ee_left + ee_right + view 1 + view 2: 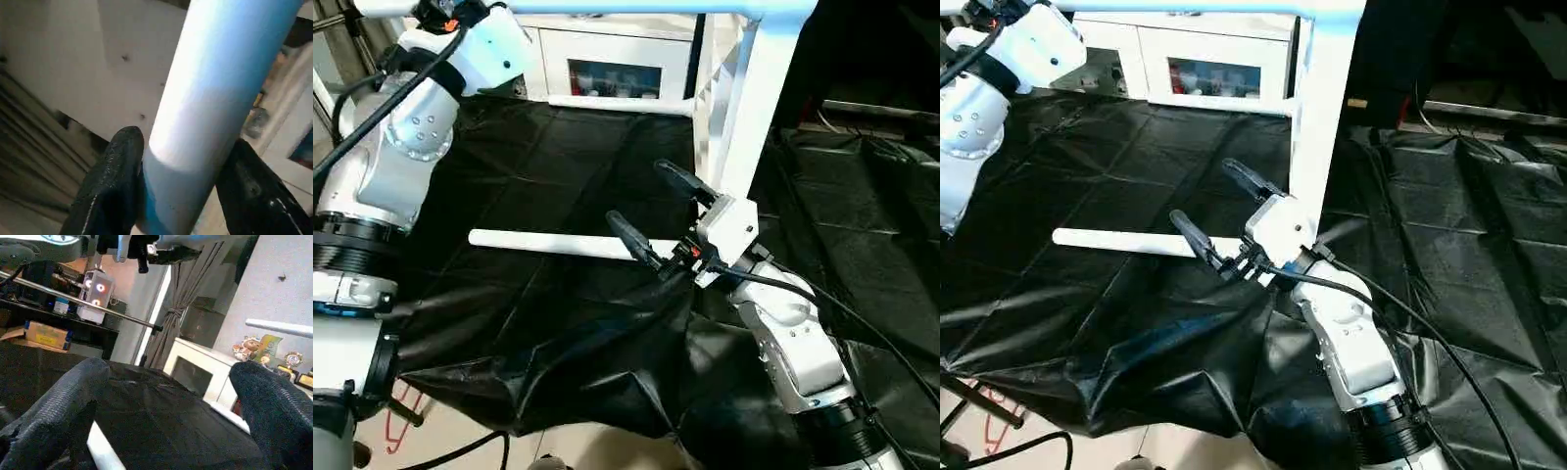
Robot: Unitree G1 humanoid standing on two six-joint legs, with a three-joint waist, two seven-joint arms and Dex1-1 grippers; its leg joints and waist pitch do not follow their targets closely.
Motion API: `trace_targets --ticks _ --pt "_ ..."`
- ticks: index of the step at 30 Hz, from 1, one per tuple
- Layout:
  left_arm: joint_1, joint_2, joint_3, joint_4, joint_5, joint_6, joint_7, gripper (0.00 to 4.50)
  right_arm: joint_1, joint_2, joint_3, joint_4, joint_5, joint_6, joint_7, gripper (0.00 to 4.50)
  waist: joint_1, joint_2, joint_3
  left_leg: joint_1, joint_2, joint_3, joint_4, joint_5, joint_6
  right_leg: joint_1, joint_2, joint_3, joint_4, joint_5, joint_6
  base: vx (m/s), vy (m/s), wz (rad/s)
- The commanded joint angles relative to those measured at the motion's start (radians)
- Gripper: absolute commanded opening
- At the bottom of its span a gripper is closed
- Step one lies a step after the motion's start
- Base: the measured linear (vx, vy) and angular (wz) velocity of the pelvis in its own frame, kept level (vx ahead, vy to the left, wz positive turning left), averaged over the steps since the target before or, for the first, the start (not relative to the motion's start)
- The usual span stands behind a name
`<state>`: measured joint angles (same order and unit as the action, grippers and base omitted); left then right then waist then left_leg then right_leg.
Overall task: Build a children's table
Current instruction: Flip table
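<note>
Now our left gripper (181, 196) clamps a raised leg (215, 98) between both fingers; our right gripper (651, 215) hangs wide apart over a leg (548, 243) joined to the frame. We should keep the raised leg straight, gripping firmly.

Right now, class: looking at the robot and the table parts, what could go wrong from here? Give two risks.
1. The left gripper clasps a raised white leg between its fingers; if the grip is loose, the tube could slide or swing.
2. The right gripper hangs open over a leg joined to the frame above the wrinkled black sheet; a nudge may twist the frame.
</note>
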<state>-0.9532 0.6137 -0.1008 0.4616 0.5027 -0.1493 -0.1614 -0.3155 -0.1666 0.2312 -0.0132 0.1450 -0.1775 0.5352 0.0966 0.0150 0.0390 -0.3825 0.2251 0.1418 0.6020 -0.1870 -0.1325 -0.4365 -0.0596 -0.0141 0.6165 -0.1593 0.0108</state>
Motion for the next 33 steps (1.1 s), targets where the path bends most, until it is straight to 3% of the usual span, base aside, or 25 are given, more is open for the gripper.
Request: trace_targets --ticks 1,6,11,19,22,28,30,33 --pt "-0.009 -0.032 0.032 -0.008 -0.114 0.051 -0.055 2.01 -0.017 0.002 -0.003 0.014 -0.01 -0.007 0.003 4.5 -0.002 0.008 -0.064 0.009 -0.022 0.02 -0.071 -0.218 -0.033 0.057 -0.033 0.017 -0.058 -0.176 -0.147 0.0 0.0 0.0" --pt "-0.011 -0.041 0.07 -0.02 -0.15 0.134 -0.071 2.01 -0.015 0.001 -0.005 0.017 -0.012 -0.011 0.006 4.5 0.002 0.01 -0.063 0.007 -0.023 0.02 -0.07 -0.219 -0.029 0.059 -0.034 0.017 -0.059 -0.189 -0.148 0.0 0.0 0.0" --pt "0.008 -0.057 0.12 -0.06 -0.167 0.236 -0.077 2.01 -0.017 -0.003 -0.005 0.021 -0.011 -0.013 0.013 4.5 0.001 0.004 -0.065 0.003 -0.024 0.021 -0.068 -0.175 -0.021 0.065 -0.034 0.017 -0.054 -0.146 -0.151 0.0 0.0 0.0" --pt "0.01 -0.072 0.173 -0.084 -0.192 0.302 -0.039 2.01 -0.018 -0.005 -0.005 0.024 -0.01 -0.016 0.018 4.5 -0.007 0.006 -0.067 -0.001 -0.027 0.022 -0.064 -0.125 -0.007 0.072 -0.032 0.016 -0.048 -0.081 -0.166 0.0 0.0 0.0" --pt "0.014 -0.09 0.218 -0.099 -0.211 0.334 -0.007 2.01 -0.017 -0.006 -0.006 0.027 -0.01 -0.017 0.018 4.5 -0.007 0.002 -0.068 -0.002 -0.028 0.024 -0.06 -0.097 0.003 0.075 -0.031 0.016 -0.045 -0.041 -0.176 0.0 0.0 0.0" --pt "0.021 -0.113 0.266 -0.137 -0.224 0.3 0.065 2.01 -0.016 -0.008 -0.016 0.048 -0.04 0.006 -0.018 4.5 -0.005 0.005 -0.076 -0.003 -0.033 0.025 -0.05 -0.014 0.029 0.08 -0.025 0.018 -0.032 0.1 -0.201 0.0 0.0 0.0" --pt "0.022 -0.12 0.272 -0.154 -0.225 0.292 0.077 2.01 -0.004 0.003 -0.026 0.045 0.014 0.08 -0.007 4.5 -0.003 0.005 -0.077 -0.004 -0.035 0.026 -0.047 0.025 0.043 0.083 -0.022 0.016 -0.026 0.17 -0.214 0.0 0.0 0.0" --pt "0.024 -0.129 0.27 -0.173 -0.216 0.289 0.078 2.01 0.022 0.011 -0.039 0.007 0.161 0.18 0.066 4.5 0.0 0.007 -0.081 -0.002 -0.031 0.025 -0.045 0.032 0.063 0.085 -0.024 0.016 -0.022 0.208 -0.229 0.0 0.0 0.0"
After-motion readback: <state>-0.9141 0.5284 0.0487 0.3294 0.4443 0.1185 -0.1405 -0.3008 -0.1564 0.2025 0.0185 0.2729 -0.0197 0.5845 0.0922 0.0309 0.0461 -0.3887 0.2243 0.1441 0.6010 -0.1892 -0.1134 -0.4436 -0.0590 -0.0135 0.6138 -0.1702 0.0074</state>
